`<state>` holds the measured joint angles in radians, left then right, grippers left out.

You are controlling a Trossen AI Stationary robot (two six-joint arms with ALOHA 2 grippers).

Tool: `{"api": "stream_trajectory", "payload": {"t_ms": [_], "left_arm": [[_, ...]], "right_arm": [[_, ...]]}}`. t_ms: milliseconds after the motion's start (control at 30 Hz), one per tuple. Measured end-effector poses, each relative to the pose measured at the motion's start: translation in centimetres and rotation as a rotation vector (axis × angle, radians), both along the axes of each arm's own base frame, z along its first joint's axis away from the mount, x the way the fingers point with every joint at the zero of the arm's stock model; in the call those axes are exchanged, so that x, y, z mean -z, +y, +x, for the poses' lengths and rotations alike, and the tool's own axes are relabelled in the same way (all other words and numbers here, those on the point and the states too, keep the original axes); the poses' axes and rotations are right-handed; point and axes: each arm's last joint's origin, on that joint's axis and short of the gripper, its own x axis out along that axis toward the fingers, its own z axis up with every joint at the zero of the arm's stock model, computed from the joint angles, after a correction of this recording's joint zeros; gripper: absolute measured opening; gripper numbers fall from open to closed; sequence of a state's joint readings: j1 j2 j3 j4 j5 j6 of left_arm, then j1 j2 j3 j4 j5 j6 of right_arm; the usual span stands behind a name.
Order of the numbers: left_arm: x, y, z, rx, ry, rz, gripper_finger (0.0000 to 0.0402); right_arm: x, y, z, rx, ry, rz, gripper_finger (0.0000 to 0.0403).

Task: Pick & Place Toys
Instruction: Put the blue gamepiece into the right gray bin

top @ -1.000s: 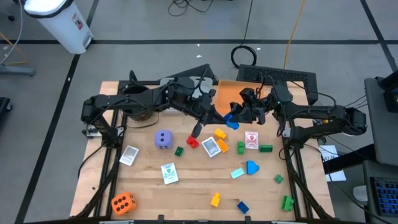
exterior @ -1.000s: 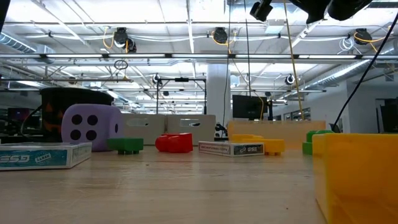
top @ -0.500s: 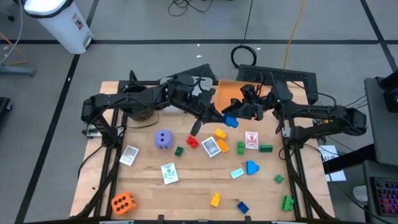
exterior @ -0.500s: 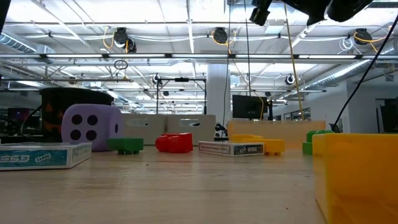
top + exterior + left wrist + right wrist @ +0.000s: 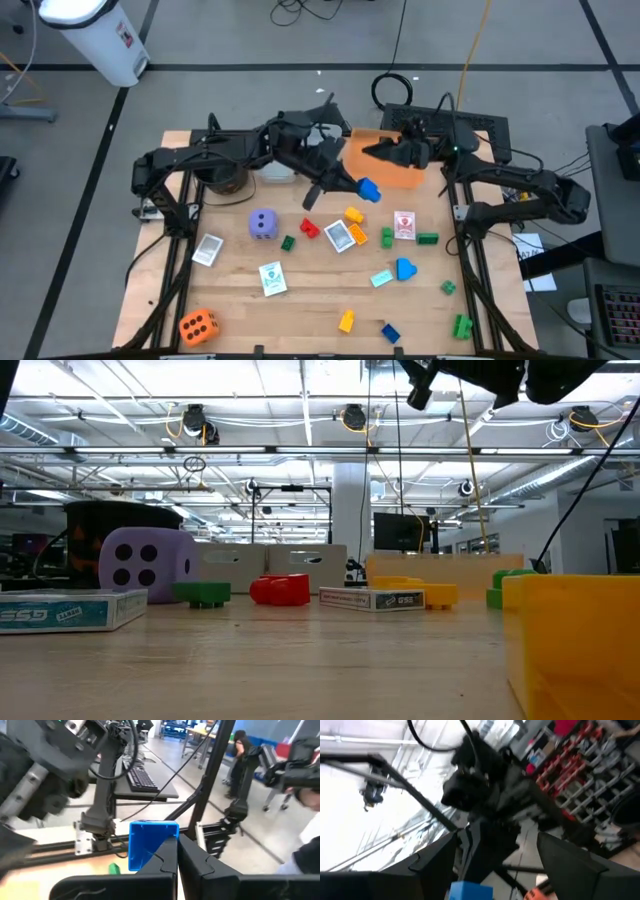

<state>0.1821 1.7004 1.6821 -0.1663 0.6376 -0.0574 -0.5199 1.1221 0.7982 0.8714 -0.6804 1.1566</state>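
A blue brick [image 5: 368, 190] hangs above the middle of the table with my left gripper [image 5: 353, 185] shut on it. The left wrist view shows that brick [image 5: 148, 842] upright just behind the gripper's [image 5: 177, 854] closed tips. My right gripper [image 5: 368, 152] stands open over the orange tray [image 5: 398, 172], a little beyond the brick toward the far edge. Its wrist view looks between spread fingers [image 5: 572, 857] at the brick's top [image 5: 470, 890]. Other toys lie on the table: a purple die [image 5: 262, 223], an orange die [image 5: 198, 325], picture cards [image 5: 341, 235] and small bricks [image 5: 310, 229]. My left gripper pinches the blue brick at its lower edge [image 5: 161, 856] between its two fingers, only at their tips. The fingers come nearly level from the table's left side. The brick stands upright in the hold, lifted clear of the table.
A dark round container [image 5: 225, 172] stands at the far left. More cards [image 5: 272, 278] and green [image 5: 427, 238], yellow [image 5: 346, 320] and blue [image 5: 405, 268] bricks are scattered over the near half. In the low view a yellow brick [image 5: 575, 645] sits close to the camera.
My right gripper has come away from the blue brick and drawn back toward the table's far edge, over the orange tray. The brick has stayed in my left gripper, still lifted clear above the middle of the table.
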Motion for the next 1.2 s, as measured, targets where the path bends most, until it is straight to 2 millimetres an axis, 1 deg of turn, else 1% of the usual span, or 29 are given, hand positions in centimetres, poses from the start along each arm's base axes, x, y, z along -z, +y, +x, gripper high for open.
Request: {"api": "stream_trajectory", "payload": {"t_ms": [167,300,533,633,733,867,967,1200], "left_arm": [[-0.8,1.8,-1.0,0.011,0.001,-0.061,0.0000],[-1.9,3.6,-2.6,-0.027,-0.006,-0.084,0.0000],[-3.6,7.4,-6.3,-0.116,0.007,-0.148,0.0000],[-4.0,8.4,-7.3,-0.153,0.010,-0.154,0.0000],[-4.0,9.3,-7.8,-0.172,0.017,-0.176,0.0000],[-3.4,10.1,-7.9,-0.194,0.033,-0.194,0.0000],[-1.9,10.7,-7.7,-0.213,0.061,-0.229,0.0000],[1.0,11.6,-7.1,-0.209,0.013,-0.399,0.0000]], "right_arm": [[-0.4,-1.6,-1.1,0.071,-0.039,0.003,0.0266],[-0.7,-2.1,-1.6,0.103,-0.064,-0.011,0.0269],[-1.3,-2.0,-2.1,0.192,-0.125,-0.038,0.0269],[-1.6,-1.7,-2.2,0.261,-0.148,-0.072,0.0269],[-1.5,-1.2,-2.0,0.326,-0.139,-0.114,0.0269],[-1.8,-0.8,-1.3,0.365,-0.032,-0.188,0.0269],[-2.6,-0.3,-0.6,0.366,0.083,-0.273,0.0269],[-5.6,2.0,0.3,0.508,0.251,-0.610,0.0270]]}}
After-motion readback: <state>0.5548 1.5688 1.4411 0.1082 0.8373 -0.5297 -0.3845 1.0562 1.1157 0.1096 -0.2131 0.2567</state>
